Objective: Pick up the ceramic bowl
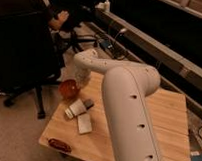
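The ceramic bowl (68, 88) is a small glossy reddish-orange bowl at the far left edge of the wooden table (168, 122). My white arm reaches from the lower right over the table. Its end bends down, and the gripper (80, 83) is right beside the bowl's right rim, mostly hidden behind the arm's wrist. A white cylindrical cup (76, 109) lies on its side just in front of the bowl. A flat dark red oblong object (59, 144) lies near the table's front left corner.
A white block (84, 123) lies in front of the cup. A small dark object (88, 103) lies by the cup's end. A person sits in a black office chair (25, 52) left of the table. A long bench with cables (146, 44) runs behind.
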